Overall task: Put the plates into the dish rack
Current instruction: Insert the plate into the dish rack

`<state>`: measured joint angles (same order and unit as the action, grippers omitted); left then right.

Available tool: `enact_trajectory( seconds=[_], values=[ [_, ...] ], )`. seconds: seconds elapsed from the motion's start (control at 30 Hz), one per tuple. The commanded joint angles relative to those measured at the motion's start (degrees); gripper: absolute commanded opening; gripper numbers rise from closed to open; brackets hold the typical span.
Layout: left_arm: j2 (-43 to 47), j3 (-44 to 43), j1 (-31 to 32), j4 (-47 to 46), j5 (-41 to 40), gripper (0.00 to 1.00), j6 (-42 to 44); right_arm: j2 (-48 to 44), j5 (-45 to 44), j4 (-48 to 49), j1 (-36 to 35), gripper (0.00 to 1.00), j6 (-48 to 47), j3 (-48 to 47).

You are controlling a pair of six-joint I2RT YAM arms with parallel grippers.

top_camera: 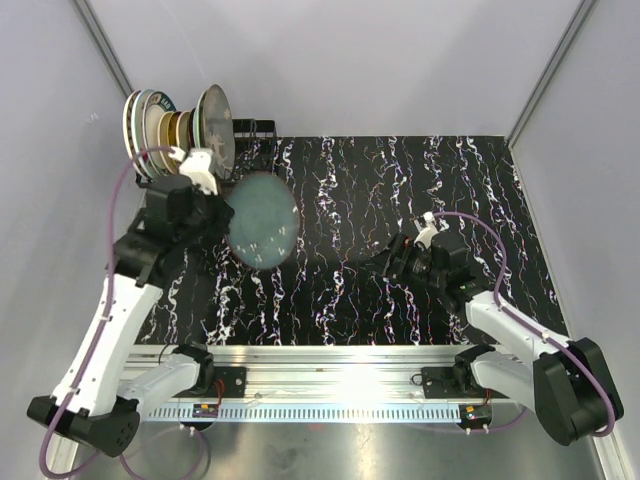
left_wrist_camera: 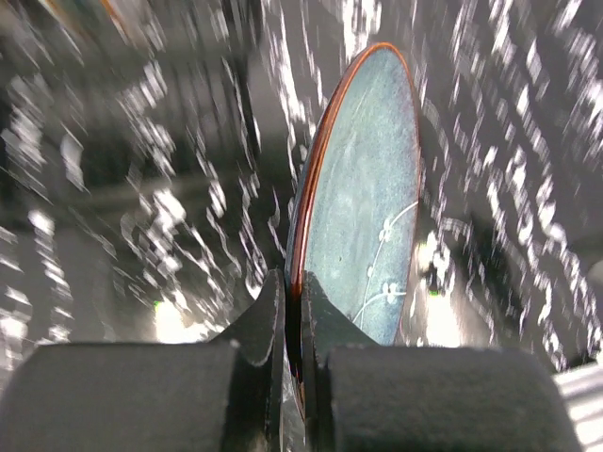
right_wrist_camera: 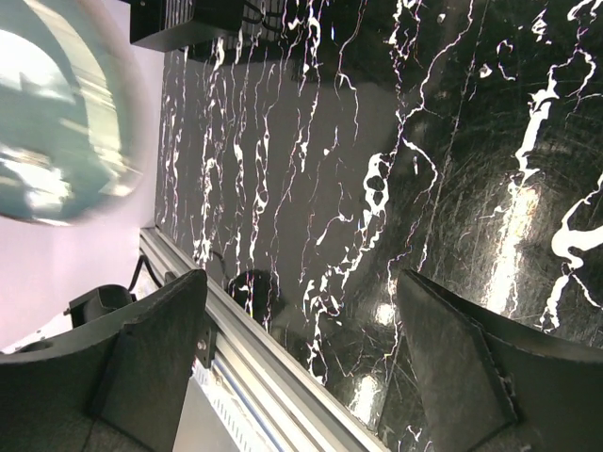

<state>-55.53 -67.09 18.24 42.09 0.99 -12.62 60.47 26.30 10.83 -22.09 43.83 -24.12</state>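
My left gripper (top_camera: 222, 215) is shut on the rim of a grey-blue plate (top_camera: 262, 219) with small white flowers and a red-brown edge. It holds the plate in the air over the left part of the table. In the left wrist view the plate (left_wrist_camera: 363, 198) stands edge-on between my closed fingers (left_wrist_camera: 268, 320). The plate shows blurred in the right wrist view (right_wrist_camera: 57, 113). The black wire dish rack (top_camera: 250, 130) stands at the back left with several plates (top_camera: 170, 125) upright in it. My right gripper (top_camera: 392, 262) is open and empty, low over the table's middle right.
The table (top_camera: 400, 200) has a black top with white veins. An aluminium rail (top_camera: 330, 360) runs along the near edge, and it also shows in the right wrist view (right_wrist_camera: 283, 367). Pale walls close in the back and both sides.
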Motion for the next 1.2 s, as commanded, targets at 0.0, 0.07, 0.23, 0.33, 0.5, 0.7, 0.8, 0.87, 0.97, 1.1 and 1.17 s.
enact_trajectory(
  seconds=[0.0,0.07,0.23,0.33,0.5,0.7,0.8,0.87,0.97,1.1,1.17],
  values=[
    [0.44,-15.15,0.22,-9.31,-5.29,0.0,1.54,1.23,1.55,1.56,-0.33,0.88,-2.0,-2.77],
    [-1.68,-22.71,0.22,-7.99,-8.28,0.0,3.21,1.58,1.64,1.56,-0.15,0.85,-2.09,-2.78],
    [-8.62,-34.93,0.22,-8.68,-18.1,0.0,6.11,3.08,2.78,2.35,-0.24,0.53,-2.0,-2.42],
    [-11.61,-38.71,0.22,-11.66,-23.47,0.0,8.66,3.78,3.23,1.74,-0.24,0.33,-2.52,-2.86],
    [-15.48,-41.1,0.22,-18.16,-28.93,0.0,11.04,4.57,3.14,0.42,-0.24,0.25,-4.19,-3.39],
    [-17.86,-41.1,0.92,-23.44,-32.53,0.0,14.19,6.24,3.49,-0.9,-0.24,0.23,-5.69,-4.71],
    [-19.26,-41.28,2.59,-26.08,-34.82,0.0,19.89,7.47,3.66,-0.64,-0.32,0.23,-6.22,-4.88],
    [-19.7,-41.37,2.77,-27.49,-35.8,0.0,22.1,8.78,3.93,-0.55,-0.24,0.22,-6.39,-5.06],
    [-20.93,-41.98,2.85,-28.9,-37.12,0.0,24.75,10.19,4.98,-0.2,-0.24,0.22,-6.66,-5.24],
    [-21.81,-41.2,3.47,-30.3,-36.85,0.0,25.89,10.99,4.81,0.68,-0.32,0.22,-6.57,-5.06],
    [-22.25,-40.32,4.34,-31.36,-37.55,0.0,26.86,11.34,4.81,0.6,-0.24,0.22,-7.0,-5.41]
  ],
)
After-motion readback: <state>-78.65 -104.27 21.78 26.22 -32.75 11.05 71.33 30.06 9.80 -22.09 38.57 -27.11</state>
